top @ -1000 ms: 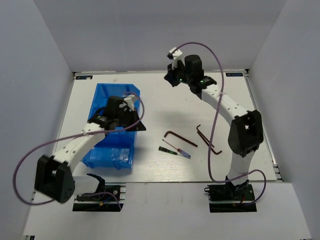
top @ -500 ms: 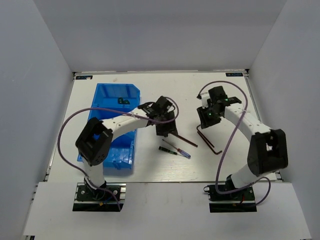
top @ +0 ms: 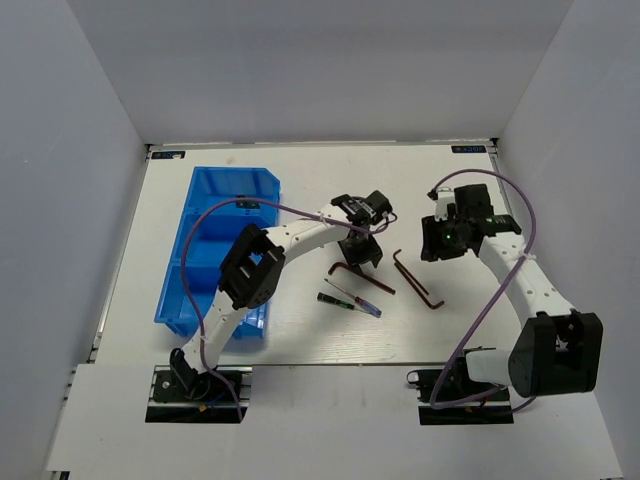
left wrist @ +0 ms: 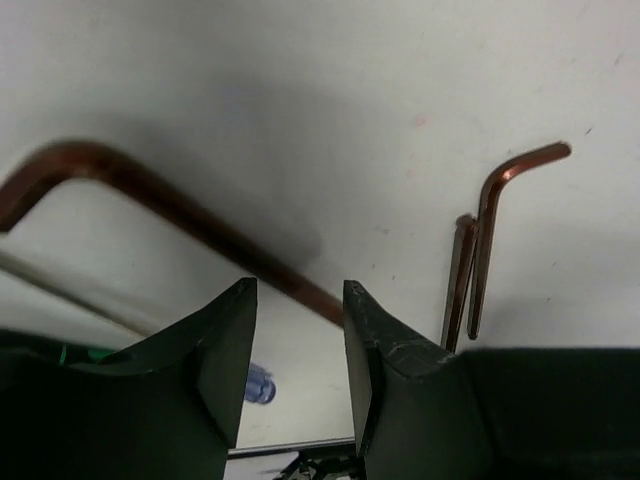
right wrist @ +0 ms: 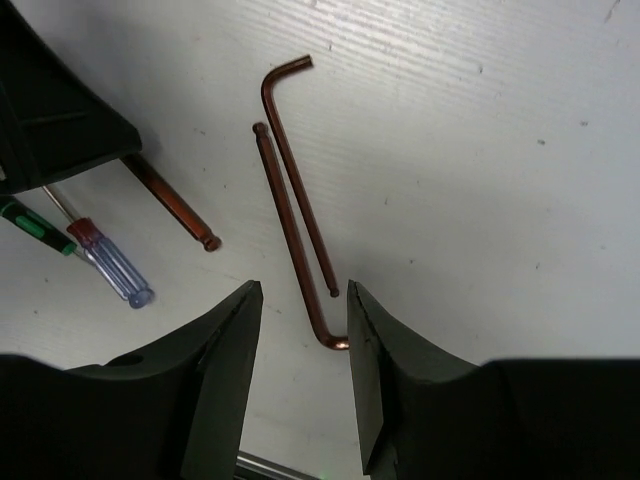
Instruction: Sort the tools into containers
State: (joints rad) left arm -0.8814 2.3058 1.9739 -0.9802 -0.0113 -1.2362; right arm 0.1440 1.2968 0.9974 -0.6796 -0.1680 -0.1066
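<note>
Tools out on the surface (top: 300, 180) rn: one long hex key (top: 362, 278) near the middle and a pair of hex keys (top: 417, 281) just to its right. The pair lie side by side, reversed end for end; can't tell if they touch. Near them, toward the arm bases, sit two thin drivers close together: a green-black screwdriver (top: 330, 298) and a red-blue screwdriver (top: 368, 308). That's five tools not yet sorted.

The blue bins (top: 210, 180) sit in a row on the left side, well apart from all of these. From the top view I can't tell what's inside them, and the left arm covers part of the row. No stubby screwdrivers show anywhere on the surface; whether they're in a bin I can't say.

Left fingers (left wrist: 225, 350) are parted w/ nothing between them. They hang over the long hex key, whose shaft runs under the gap in the wrist view. Right fingers (right wrist: 225, 360) are also parted and empty, poised above the pair of hex keys, w/ one key's bent end just at the gap.

My read: task is partway at best. Nothing is in hand, and each arm looks lined up for a hex-key pick. All five visible tools have yet to cross over to the bins on the left. Thin flat keys on a flat surface prob need a low, careful pinch.
</note>
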